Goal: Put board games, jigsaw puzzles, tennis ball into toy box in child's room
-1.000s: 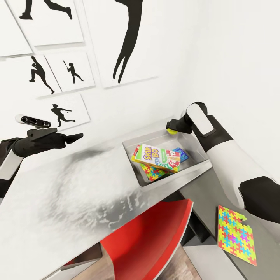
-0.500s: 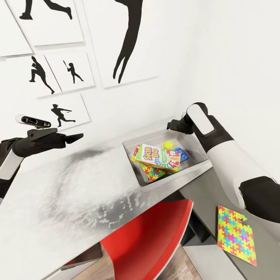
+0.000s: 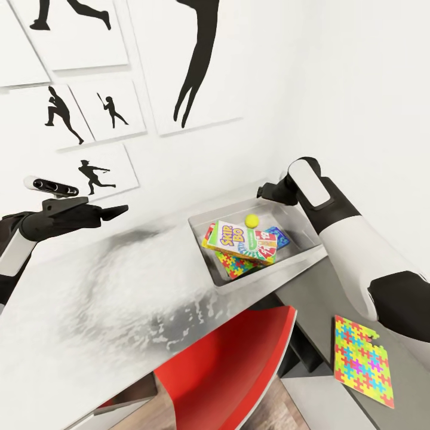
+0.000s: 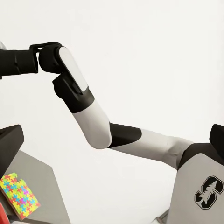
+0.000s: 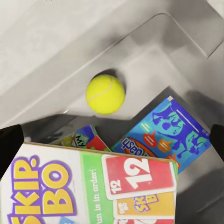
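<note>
Yellow-green tennis ball (image 5: 105,94) in toy box (image 3: 297,249) w/ SKIP BO game (image 5: 88,192); right jaws released, left jaws parted.

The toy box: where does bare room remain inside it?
In the toy box, bare floor remains around the tennis ball toward the wall-side rim. The middle is crowded by the stacked board games. The table beside it looks bare.

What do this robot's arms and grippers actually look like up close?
Smooth white shells alternate with black joint sections on the right arm and left arm. The left gripper is black with slim pointed fingers, a small grey and white camera bar above it. The trunk carries a black tree logo.
</note>
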You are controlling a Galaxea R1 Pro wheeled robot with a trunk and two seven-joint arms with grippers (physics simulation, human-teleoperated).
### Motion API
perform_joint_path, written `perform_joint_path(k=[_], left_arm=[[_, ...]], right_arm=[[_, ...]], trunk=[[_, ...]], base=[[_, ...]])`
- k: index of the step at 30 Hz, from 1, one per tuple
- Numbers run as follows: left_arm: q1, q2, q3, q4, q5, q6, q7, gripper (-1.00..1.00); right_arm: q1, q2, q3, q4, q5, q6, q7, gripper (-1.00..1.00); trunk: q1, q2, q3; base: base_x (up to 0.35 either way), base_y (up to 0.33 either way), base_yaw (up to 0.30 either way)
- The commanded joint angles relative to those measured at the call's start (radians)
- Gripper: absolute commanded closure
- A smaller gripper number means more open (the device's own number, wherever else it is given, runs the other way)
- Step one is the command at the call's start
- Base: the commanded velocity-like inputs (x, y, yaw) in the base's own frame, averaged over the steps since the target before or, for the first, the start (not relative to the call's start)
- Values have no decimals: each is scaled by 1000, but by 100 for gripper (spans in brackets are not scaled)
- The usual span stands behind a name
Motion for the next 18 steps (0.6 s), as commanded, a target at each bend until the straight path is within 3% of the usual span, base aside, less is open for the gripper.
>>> perform_joint_path(k=[1, 18], left_arm=[[-1, 1, -3, 0, 1, 11, -5, -100], [5, 0, -2, 15, 2, 11, 10, -100]], right_arm=[[-1, -1, 5, -1, -10, 0, -10, -100], [-1, 0, 4, -5, -11, -1, -11, -100]], trunk=[[1, -2, -2], [1, -2, -2]], base=[[0, 0, 0], [0, 0, 0]])
